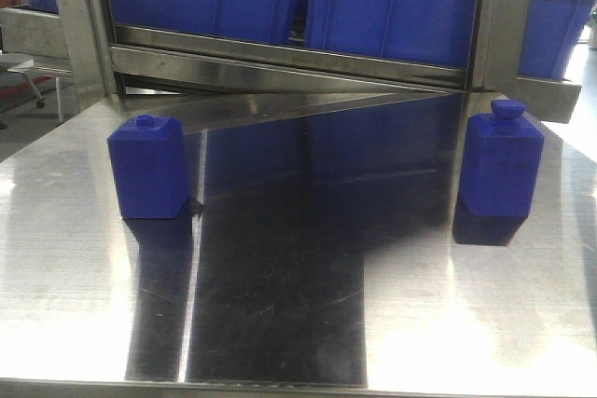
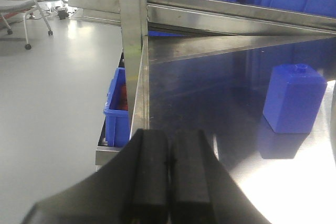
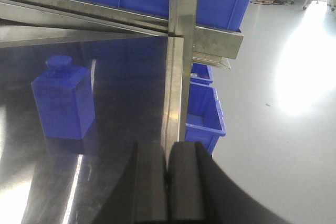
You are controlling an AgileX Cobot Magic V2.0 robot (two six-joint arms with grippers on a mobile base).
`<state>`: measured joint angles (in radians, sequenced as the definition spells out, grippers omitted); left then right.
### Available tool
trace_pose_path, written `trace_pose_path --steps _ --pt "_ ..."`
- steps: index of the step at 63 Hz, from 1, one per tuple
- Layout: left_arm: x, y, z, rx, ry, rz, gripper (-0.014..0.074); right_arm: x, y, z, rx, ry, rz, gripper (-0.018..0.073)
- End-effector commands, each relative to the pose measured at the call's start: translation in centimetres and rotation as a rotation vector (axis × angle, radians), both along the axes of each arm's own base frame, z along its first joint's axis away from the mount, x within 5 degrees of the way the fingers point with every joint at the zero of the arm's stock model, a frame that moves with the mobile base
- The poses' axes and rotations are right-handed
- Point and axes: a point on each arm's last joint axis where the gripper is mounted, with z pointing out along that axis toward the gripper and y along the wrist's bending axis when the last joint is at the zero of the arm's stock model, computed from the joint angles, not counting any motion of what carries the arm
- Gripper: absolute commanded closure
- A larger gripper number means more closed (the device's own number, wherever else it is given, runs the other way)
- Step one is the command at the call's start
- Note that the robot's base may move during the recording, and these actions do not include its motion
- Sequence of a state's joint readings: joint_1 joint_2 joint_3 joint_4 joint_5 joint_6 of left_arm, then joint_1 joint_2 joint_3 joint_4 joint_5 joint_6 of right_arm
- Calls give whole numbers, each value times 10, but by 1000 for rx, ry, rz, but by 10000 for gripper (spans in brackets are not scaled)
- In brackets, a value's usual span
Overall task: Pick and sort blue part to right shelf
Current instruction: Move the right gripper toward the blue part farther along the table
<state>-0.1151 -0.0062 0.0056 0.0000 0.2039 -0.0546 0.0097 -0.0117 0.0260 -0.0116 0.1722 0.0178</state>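
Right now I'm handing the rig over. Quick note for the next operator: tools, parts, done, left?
Left tool: shut, empty. Right tool: shut, empty.
Blue part, the one with the wide knob: upright on the right side of the steel table, not held.
Squat blue block: upright on the left side; leave it.
Shelf with blue bins: behind and beside the table.
Done: nothing yet.
Left: grasp the part, probably with the right tool, and place it in the shelf.
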Motion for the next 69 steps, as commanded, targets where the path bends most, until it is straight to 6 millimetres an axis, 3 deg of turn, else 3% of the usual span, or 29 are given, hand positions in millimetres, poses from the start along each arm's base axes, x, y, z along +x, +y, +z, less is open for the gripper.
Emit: trace_pose_path --steps 1,32,45,56,63,69 --pt "0 0 1 -9 -82 -3 472 -4 0 30 -8 -179 -6 493" --pt "0 0 1 -9 -82 -3 472 -4 0 91 -6 -194 -3 493" --pt "0 0 1 -9 -82 -3 472 16 1 110 44 -108 5 493" --pt "0 0 1 -9 -82 -3 472 41 7 114 108 12 57 482" --pt "0 0 1 -9 -82 -3 472 58 15 112 126 93 99 411" --pt "0 0 1 -9 -82 -3 472 74 23 107 122 191 123 263"
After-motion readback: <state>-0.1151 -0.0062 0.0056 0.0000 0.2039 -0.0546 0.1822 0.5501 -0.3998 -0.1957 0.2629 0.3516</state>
